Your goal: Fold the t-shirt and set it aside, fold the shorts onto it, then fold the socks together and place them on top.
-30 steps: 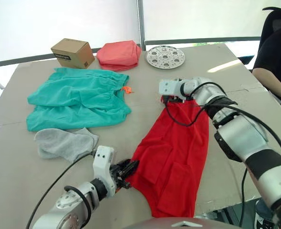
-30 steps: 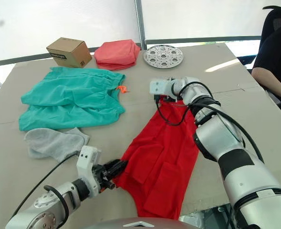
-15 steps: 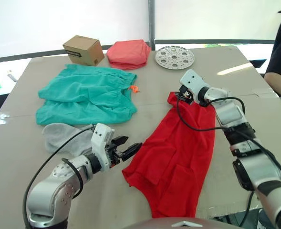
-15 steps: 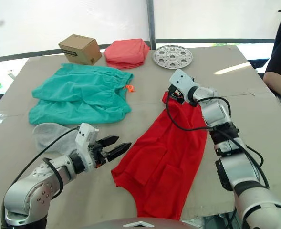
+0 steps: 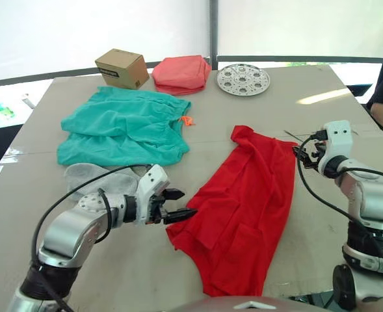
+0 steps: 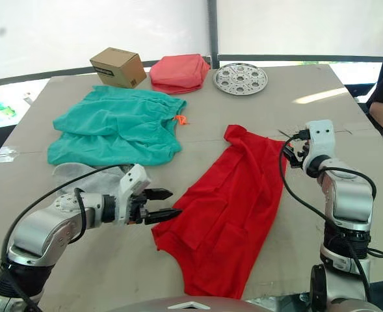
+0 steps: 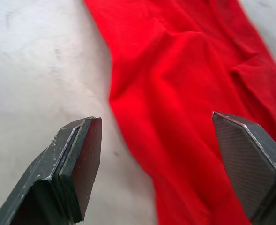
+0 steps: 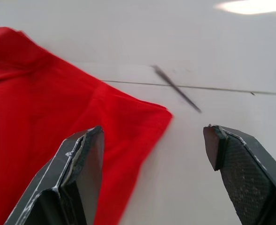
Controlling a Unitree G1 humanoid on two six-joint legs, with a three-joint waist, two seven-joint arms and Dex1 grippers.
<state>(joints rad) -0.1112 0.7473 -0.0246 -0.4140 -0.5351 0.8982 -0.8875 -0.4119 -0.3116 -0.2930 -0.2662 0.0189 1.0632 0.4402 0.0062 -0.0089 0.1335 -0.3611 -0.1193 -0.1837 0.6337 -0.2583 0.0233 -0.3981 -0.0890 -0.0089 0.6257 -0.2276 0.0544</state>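
Lying: the t-shirt (image 5: 246,208) sprawls loosely folded and rumpled on the surface (image 5: 256,110), held by neither gripper.
Left gripper: the left gripper (image 5: 178,204) has its fingers spread wide with nothing between them; the tips sit just off the shirt's near left edge, seemingly above the surface, though the height is hard to judge.
Right gripper: the right gripper (image 6: 294,153) also has its fingers wide apart and empty, pointing at the shirt's far right corner; that corner lies just ahead of the fingertips, not touching.
Shorts: the shorts (image 5: 123,127) lie flat, well beyond the left fingers.
Socks: the socks (image 5: 103,179) sit beside the left arm, behind its fingertips and partly hidden by it.
Far edge: cardboard box (image 5: 121,67), coral-pink cloth (image 5: 181,73), perforated metal disc (image 5: 243,79).
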